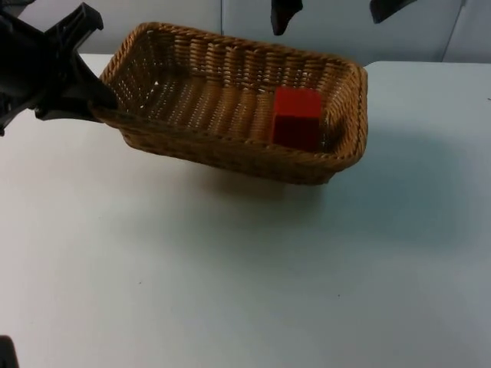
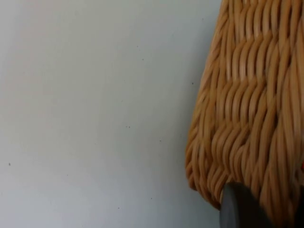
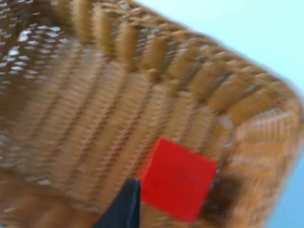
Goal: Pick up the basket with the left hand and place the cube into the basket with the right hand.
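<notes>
White table top [image 1: 230,291] ending at a grey partition wall [image 1: 330,23] forms the setting. Left gripper [image 1: 96,103] pinches the short end wall of the wicker basket [image 1: 192,100], jaws pressed onto the rim; in the left wrist view one fingertip [image 2: 240,209] lies against the woven outer wall. The basket appears lifted and tilted — a soft shadow [image 1: 253,184] lies beneath its near side — though whether the far end has cleared the table cannot be told. Red cube [image 1: 297,116] rests inside the basket, near the end opposite the held one and close to the wall. Right gripper [image 1: 285,14] hangs above the basket, near the partition; its jaws look parted and hold nothing, and in the right wrist view one fingertip [image 3: 122,206] shows just beside the cube.

Judged risks: the basket is held at one end only, with the cube loading the other end — the wicker may sag or slip in the pinch. A sharper tilt could slide the cube along the floor. A low withdrawal of the right gripper could clip the rim and jolt the load.
</notes>
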{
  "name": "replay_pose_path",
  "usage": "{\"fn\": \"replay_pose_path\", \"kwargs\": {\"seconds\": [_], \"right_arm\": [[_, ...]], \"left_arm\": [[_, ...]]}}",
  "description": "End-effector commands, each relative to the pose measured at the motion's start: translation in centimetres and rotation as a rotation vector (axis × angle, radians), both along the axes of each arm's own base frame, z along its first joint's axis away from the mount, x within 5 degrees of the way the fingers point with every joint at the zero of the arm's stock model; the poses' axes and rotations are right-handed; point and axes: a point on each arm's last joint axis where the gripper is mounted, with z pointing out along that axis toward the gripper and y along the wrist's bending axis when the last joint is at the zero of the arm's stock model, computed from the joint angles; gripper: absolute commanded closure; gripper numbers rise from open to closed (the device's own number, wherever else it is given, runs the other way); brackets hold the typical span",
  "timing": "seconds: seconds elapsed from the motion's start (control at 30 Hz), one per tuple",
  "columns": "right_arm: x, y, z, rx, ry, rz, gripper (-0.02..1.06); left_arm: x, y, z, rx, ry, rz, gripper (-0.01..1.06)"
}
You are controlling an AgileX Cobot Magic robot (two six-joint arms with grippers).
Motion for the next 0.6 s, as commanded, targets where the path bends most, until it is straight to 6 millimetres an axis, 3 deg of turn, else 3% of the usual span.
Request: {"fn": "replay_pose_path", "kwargs": {"seconds": [0.0, 0.13, 0.27, 0.3, 0.33, 0.43, 0.57], "right_arm": [[-0.2, -1.4, 2.2, -0.058, -0.072, -0.038, 0.08], [-0.9, -3.9, 5.1, -0.143, -0.156, -0.159, 0.28], [-2.9, -7.9, 9.5, -0.139, -0.209, -0.31, 0.83], [-2.9, -7.9, 9.5, -0.139, -0.209, -0.31, 0.83], [-3.4, -8.6, 10.4, -0.134, -0.221, -0.328, 1.02], [-5.4, -10.8, 13.3, -0.121, -0.277, -0.389, 1.05], [-7.5, -12.3, 15.6, -0.125, -0.325, -0.427, 1.05]], "left_arm": [[0.0, -0.3, 0.9, -0.051, -0.004, 0.01, 1.05], [0.0, -0.3, 0.9, -0.05, -0.005, 0.012, 1.05], [0.0, -0.3, 0.9, -0.049, -0.006, 0.013, 1.05], [0.0, -0.3, 0.9, -0.049, -0.006, 0.013, 1.05], [0.0, -0.3, 0.9, -0.049, -0.006, 0.013, 1.05], [0.0, -0.3, 0.9, -0.048, -0.006, 0.014, 1.05], [0.0, -0.3, 0.9, -0.048, -0.006, 0.014, 1.05]]}}
